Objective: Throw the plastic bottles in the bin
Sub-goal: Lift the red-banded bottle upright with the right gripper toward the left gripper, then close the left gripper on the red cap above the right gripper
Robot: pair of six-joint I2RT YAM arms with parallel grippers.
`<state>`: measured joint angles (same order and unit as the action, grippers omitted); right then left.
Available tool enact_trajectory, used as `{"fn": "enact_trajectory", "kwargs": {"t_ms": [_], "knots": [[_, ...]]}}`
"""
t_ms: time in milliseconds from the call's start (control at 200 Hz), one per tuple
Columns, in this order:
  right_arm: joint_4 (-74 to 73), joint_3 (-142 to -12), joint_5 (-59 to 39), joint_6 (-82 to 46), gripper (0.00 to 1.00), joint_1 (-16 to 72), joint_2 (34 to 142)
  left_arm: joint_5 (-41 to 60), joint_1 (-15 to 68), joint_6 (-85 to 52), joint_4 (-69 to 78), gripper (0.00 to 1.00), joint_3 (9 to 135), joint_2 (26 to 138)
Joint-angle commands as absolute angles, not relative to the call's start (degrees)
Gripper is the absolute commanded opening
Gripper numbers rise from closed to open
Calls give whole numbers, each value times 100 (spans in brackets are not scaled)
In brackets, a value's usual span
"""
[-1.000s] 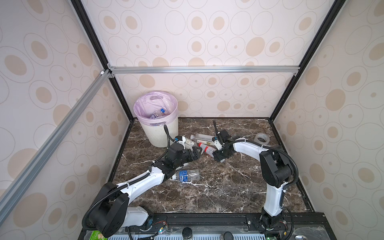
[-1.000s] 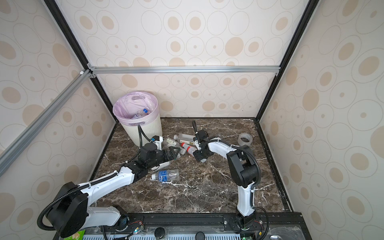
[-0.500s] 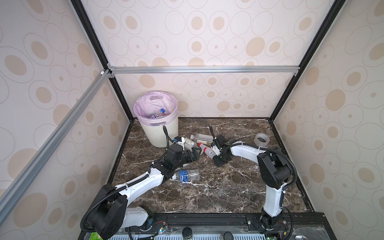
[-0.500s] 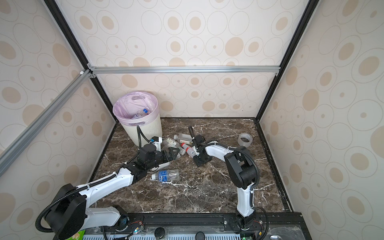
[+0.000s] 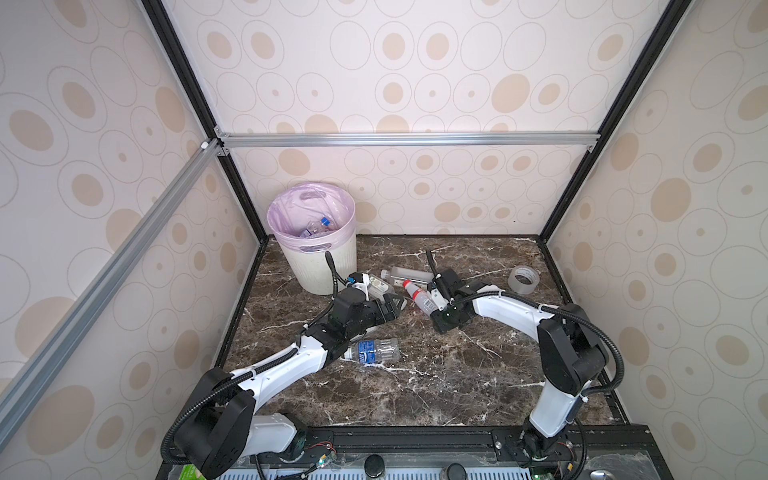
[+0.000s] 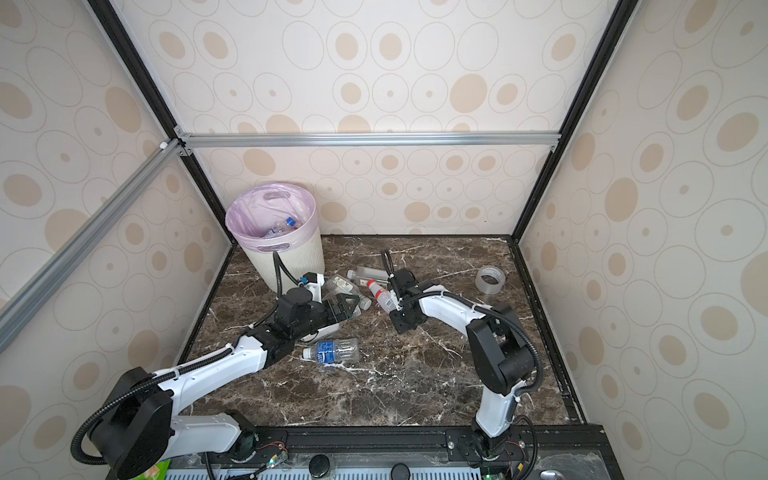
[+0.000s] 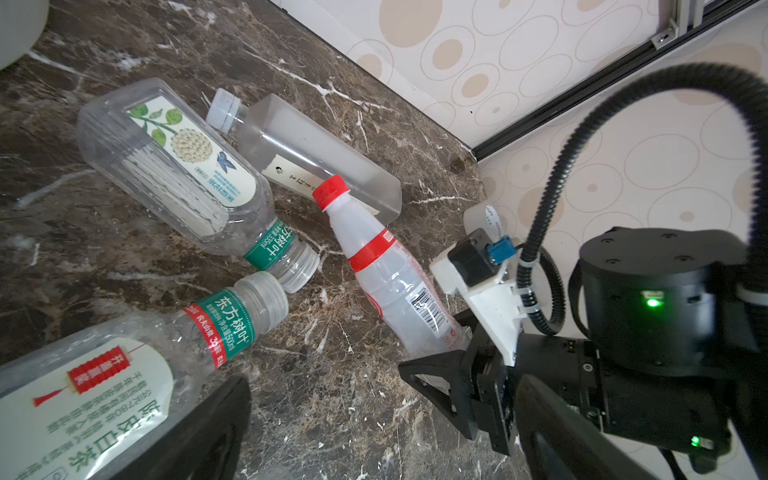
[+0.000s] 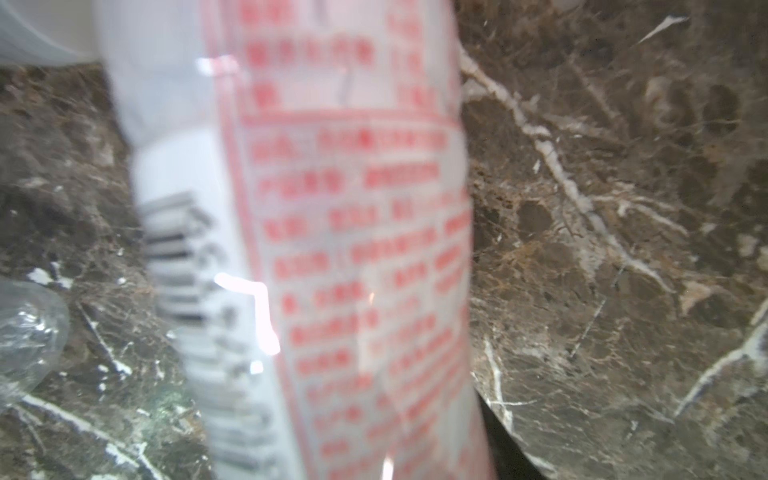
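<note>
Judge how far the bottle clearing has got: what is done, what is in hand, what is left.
Done: some bottles lie in the bin. In hand: the right gripper grips the red-capped bottle and is lifting it off the table; the left gripper hangs open beside the red-tag bottle. Left: those two, plus the frosted bottle, flower-label bottle and blue-label bottle.

High stereo, close wrist views (red-capped bottle [image 7: 395, 282] shared)
</note>
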<state>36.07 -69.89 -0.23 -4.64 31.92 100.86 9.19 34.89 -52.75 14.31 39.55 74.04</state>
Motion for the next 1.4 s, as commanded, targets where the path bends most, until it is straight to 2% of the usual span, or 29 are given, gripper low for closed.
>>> {"fn": "enact_trajectory", "kwargs": {"t_ms": [0,455,975,1135,1395], "knots": [[3788,-7017,-107,-552,52,3234,9782,976,3542,-5377,1575,99,4204,7538],[3833,-7247,-411,-701,51,3366,8924,1217,3212,-5561,2178,99,5217,8486],[3065,-6993,-825,-914,50,3735,8560,1226,2905,-5723,2433,91,6037,9074],[2777,-6854,-1040,-1025,50,3753,8497,1240,2817,-5821,2580,83,6048,9180],[2565,-6752,-1050,-1061,50,3764,8480,1222,2802,-5814,2646,58,6025,9193]]}}
